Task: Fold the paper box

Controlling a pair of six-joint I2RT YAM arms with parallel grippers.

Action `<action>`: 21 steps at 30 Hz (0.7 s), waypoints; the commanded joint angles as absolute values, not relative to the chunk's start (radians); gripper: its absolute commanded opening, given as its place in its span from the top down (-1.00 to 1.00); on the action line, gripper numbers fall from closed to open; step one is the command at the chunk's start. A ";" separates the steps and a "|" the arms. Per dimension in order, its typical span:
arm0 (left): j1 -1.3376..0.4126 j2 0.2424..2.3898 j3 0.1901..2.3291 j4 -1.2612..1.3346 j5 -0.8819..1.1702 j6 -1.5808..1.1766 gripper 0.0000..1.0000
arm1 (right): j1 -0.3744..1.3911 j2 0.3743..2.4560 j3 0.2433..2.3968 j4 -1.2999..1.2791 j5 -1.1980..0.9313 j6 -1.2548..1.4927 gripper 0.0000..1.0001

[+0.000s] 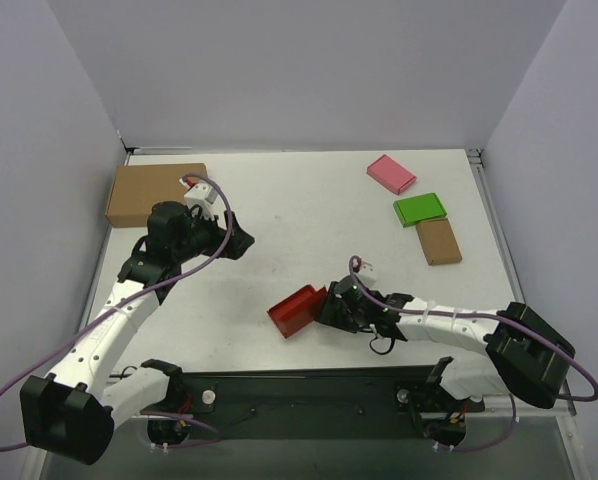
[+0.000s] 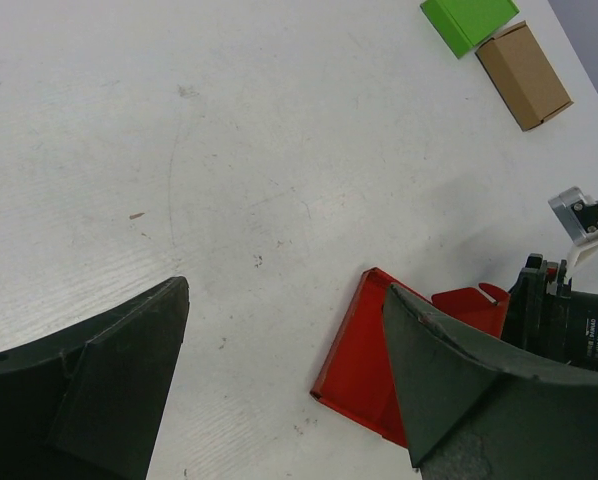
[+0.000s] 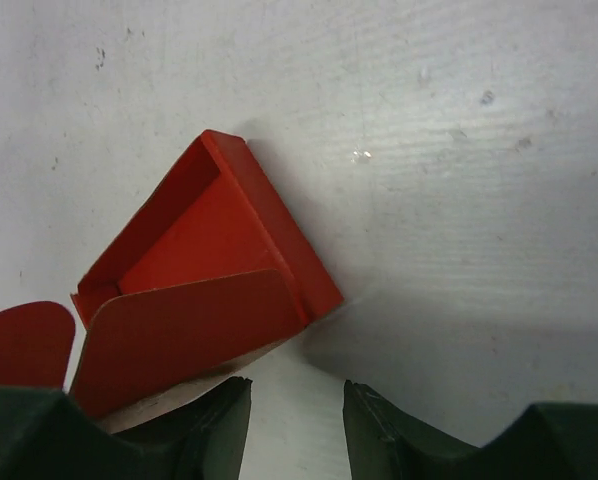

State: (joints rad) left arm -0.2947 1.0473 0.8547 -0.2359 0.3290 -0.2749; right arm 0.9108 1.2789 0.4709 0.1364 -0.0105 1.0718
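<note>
The red paper box [image 1: 297, 310] lies on the white table near the front middle, its open end and loose flaps turned toward my right gripper [image 1: 328, 308]. In the right wrist view the box [image 3: 209, 235] sits just ahead and to the left of that gripper [image 3: 296, 390]. The jaws are open a little with only table between them, and a flap [image 3: 179, 340] lies at the left fingertip. My left gripper [image 1: 241, 243] hovers wide open and empty to the upper left. Its own view [image 2: 284, 295] shows the box [image 2: 359, 360] partly behind the right finger [image 2: 479, 390].
A large brown carton [image 1: 154, 193] lies at the back left, beside the left arm. At the back right lie a pink flat box [image 1: 391, 173], a green flat box [image 1: 420, 209] and a small brown box [image 1: 438, 241]. Walls stand round the table.
</note>
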 commanded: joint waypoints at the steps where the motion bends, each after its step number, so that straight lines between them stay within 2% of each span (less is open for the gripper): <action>1: -0.291 1.031 0.853 -0.218 0.325 -0.255 -0.75 | 0.907 1.318 0.551 0.115 0.109 1.029 0.14; 7: -0.291 1.048 0.851 -0.209 0.348 -0.262 -0.75 | 0.818 1.408 0.646 0.208 0.091 0.924 0.11; 11: -0.291 1.057 0.853 -0.204 0.359 -0.264 -0.75 | 0.764 1.529 0.715 0.311 -0.021 0.908 0.11; 21: -0.291 1.058 0.851 -0.206 0.341 -0.255 -0.75 | 0.807 1.730 0.952 0.397 -0.184 0.870 0.13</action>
